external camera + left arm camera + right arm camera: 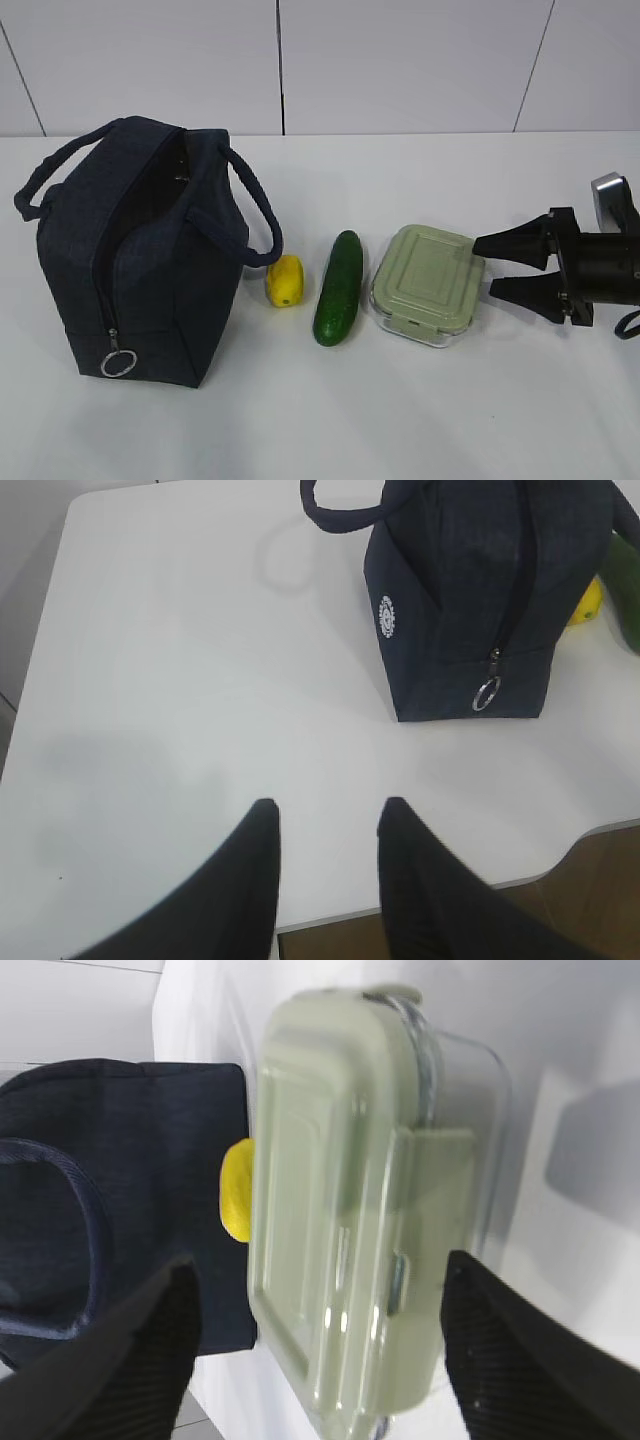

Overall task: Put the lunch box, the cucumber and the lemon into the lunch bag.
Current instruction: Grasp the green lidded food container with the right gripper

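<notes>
Looking past my right gripper (483,265), I see its two black fingers spread wide, tips pointing at the lunch box (427,283) from the right side of the table and stopping just short of its near edge. In the right wrist view that gripper (318,1285) frames the box, one finger on each side of it with a clear gap to the lid, so nothing is held. The lunch box (355,1200) sits flat on the white table (450,420), pale green lid clipped on over a clear base. Just to its left lies the cucumber (338,288), dark green, lying roughly parallel to the box's side and close beside it. Left again is the lemon (284,280), small and yellow, near the foot of the lunch bag (140,250). The navy bag stands upright at the left, its top zipper undone and the mouth gaping, the silver ring pull (117,362) hanging low on the near end. My left gripper (325,815) hovers over bare table near the front edge, fingers partly apart and empty, with the lunch bag (470,600) well ahead of it.
</notes>
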Motion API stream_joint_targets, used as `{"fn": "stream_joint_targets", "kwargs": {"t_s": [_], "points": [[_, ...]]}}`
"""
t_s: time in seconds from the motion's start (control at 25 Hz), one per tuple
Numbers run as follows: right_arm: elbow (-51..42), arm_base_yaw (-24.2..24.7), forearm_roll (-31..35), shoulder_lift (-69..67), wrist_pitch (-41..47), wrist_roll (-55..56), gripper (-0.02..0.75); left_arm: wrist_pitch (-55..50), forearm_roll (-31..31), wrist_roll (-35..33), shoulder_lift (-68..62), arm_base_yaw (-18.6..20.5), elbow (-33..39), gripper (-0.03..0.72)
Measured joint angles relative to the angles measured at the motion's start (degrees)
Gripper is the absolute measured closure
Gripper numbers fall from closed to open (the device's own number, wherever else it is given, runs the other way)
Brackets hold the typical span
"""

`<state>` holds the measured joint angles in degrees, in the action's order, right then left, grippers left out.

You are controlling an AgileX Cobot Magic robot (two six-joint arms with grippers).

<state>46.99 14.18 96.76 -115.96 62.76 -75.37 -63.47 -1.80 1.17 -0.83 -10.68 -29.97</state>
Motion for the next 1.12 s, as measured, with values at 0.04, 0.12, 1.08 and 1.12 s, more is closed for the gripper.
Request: {"fn": "stream_joint_targets", "kwargs": {"t_s": [0.04,0.12,1.08,1.12], "points": [[0.59,0.0,-0.11,0.0,0.0,0.0,0.172,0.0,0.0,0.0,0.0,0.0,0.0,0.449],[1.62,0.0,-0.93,-0.13,-0.1,0.0,0.172,0.0,0.0,0.0,0.0,0.0,0.0,0.449],[2.56,-2.72,2.71,-9.28,2.64,0.09,0.172,0.0,0.0,0.0,0.0,0.0,0.0,0.451],[2.56,-2.79,3.35,-9.28,2.64,-0.17,0.172,0.0,0.0,0.0,0.0,0.0,0.0,0.451]]}}
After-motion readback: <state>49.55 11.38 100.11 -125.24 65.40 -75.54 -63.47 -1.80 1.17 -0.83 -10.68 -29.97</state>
